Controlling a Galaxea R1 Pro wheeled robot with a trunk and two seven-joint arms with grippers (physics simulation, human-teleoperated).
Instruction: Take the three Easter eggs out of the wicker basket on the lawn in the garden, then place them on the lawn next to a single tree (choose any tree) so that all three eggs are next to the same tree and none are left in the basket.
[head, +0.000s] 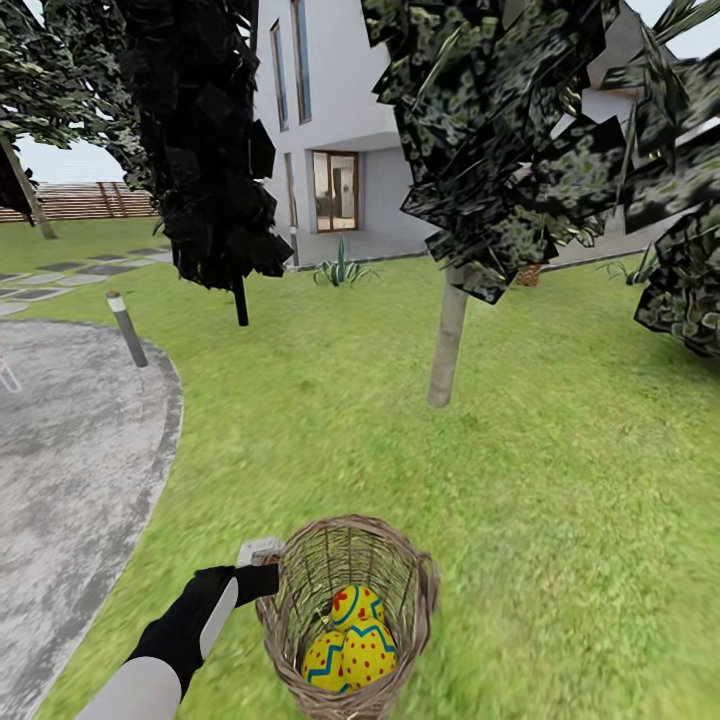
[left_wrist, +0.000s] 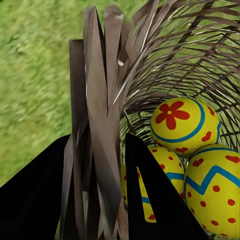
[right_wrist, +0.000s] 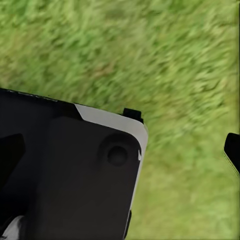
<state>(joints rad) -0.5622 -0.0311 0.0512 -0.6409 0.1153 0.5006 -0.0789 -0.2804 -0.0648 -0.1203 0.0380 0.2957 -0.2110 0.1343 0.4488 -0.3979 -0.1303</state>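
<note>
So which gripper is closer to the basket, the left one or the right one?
Left. The left gripper clamps the basket rim, one finger inside, one outside. The right gripper's camera looks at grass, no basket near.

at the bottom centre of the frame the wicker basket (head: 349, 618) hangs over the lawn (head: 560, 480) with the easter eggs (head: 352, 642) inside. the left gripper (head: 262, 580) closes on the basket's rim from the lower left. a pale-trunked tree (head: 447, 340) rises at centre right, a white house (head: 340, 130) behind it.
</note>
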